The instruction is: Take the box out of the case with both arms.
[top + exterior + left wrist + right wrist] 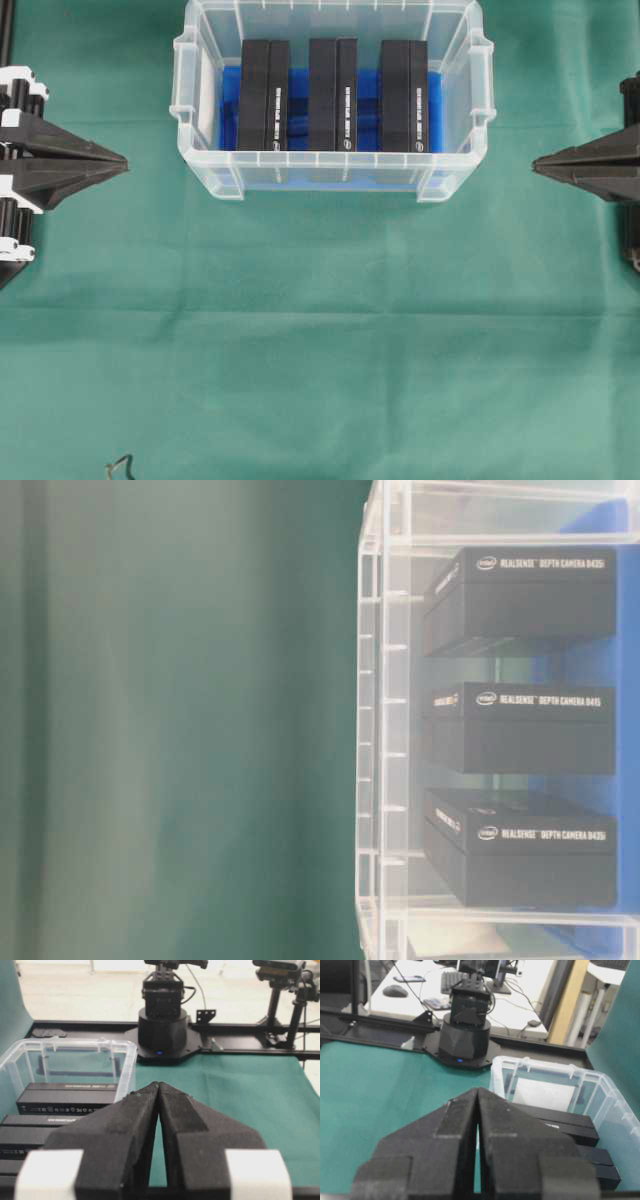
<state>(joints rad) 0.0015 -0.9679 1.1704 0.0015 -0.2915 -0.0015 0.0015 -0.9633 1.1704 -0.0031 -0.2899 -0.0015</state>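
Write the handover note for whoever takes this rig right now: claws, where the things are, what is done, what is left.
Left claw: shut, empty, left of the case, clear of it.
Right claw: shut, empty, right of the case.
Case: on the green cloth, holding three black boxes on edge: left box, middle box, right box.
Done: nothing; all boxes inside.
Left: open both claws, reach in, lift a box out together.
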